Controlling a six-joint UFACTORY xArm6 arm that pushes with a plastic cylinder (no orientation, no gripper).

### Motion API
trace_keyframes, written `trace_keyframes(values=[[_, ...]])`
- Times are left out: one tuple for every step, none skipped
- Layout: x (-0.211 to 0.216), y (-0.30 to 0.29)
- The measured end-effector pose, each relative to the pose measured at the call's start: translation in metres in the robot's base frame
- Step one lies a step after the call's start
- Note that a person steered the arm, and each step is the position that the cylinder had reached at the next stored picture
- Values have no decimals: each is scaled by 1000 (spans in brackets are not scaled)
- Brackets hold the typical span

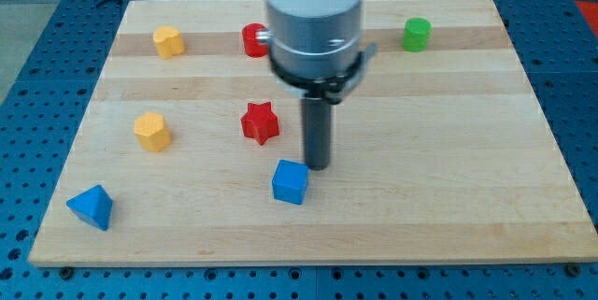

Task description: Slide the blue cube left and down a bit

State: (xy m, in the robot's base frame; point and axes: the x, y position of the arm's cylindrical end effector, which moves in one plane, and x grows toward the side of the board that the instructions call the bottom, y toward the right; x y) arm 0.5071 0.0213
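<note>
Pushing the blue cube (290, 181) toward the surface's (448, 197) bottom-left corner should go well, we judge, if we keep my tip (318, 166) against its upper-right side, where it sits now, just beside or touching the cube below the surface's middle, and drive diagonally through the cube's centre so it does not spin away. We carry no hand, only the rod, so nothing is gripped, and no containers are here.

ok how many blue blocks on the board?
2. The blue cube sits at bottom centre, just down-left of my tip. The blue triangular block is at the bottom-left corner. The arm may hide others.
</note>
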Motion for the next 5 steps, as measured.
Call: trace_keyframes(values=[[2,60],[21,47],[21,1],[22,-48],[29,-83]])
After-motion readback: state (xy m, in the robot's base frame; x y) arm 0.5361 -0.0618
